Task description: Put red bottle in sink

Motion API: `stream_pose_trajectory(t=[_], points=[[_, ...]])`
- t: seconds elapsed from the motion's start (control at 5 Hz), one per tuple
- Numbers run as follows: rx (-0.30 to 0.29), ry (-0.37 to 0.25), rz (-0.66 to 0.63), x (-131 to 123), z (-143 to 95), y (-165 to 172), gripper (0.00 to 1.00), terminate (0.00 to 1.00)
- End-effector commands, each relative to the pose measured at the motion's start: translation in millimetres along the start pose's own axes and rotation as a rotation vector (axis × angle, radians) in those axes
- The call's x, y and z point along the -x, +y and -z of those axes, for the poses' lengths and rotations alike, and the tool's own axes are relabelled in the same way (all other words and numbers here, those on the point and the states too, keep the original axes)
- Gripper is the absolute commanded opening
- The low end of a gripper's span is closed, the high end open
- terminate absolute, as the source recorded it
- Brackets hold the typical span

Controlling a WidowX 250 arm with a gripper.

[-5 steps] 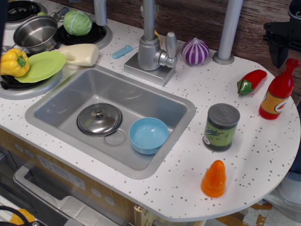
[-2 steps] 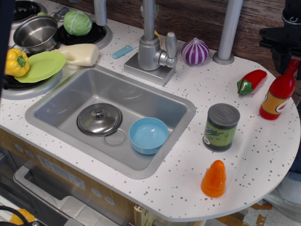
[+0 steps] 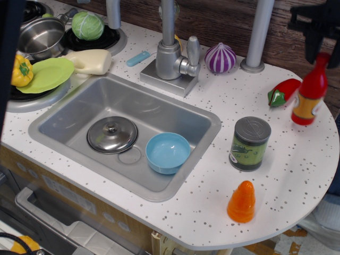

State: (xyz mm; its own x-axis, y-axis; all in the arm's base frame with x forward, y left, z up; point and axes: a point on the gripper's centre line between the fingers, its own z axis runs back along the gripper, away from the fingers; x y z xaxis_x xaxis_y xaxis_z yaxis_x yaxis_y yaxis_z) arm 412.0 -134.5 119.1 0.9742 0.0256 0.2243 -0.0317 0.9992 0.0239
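The red bottle (image 3: 309,91) with its orange-yellow label is at the far right of the white speckled counter, upright and lifted slightly off the surface. My black gripper (image 3: 322,52) comes down from the top right, with its jaws closed on the bottle's cap and neck. The silver-grey sink (image 3: 133,101) is set in the counter to the left of centre, well away from the bottle. A steel pot lid (image 3: 112,135) and a round blue bowl (image 3: 168,153) lie in it.
A red chili pepper (image 3: 284,91) lies just left of the bottle. A green can (image 3: 249,143), an orange cone (image 3: 241,202), a purple onion (image 3: 220,57), the faucet (image 3: 172,53) and a grey post (image 3: 258,32) stand between bottle and sink. The stove with pot and vegetables is far left.
The gripper closed on the bottle's top. The bottle has moved slightly up and to the left.
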Motion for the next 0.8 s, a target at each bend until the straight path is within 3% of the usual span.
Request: stream_pose_trajectory(t=[0.0,0.4,0.6], points=[[-0.089,-0.077,-0.064,14,-48,57,0.0,0.0],[-0.172,0.014,-0.049,70,-57,144,0.0,0.0],[-0.194,0.013,-0.021,99,-42,180,0.0,0.0]])
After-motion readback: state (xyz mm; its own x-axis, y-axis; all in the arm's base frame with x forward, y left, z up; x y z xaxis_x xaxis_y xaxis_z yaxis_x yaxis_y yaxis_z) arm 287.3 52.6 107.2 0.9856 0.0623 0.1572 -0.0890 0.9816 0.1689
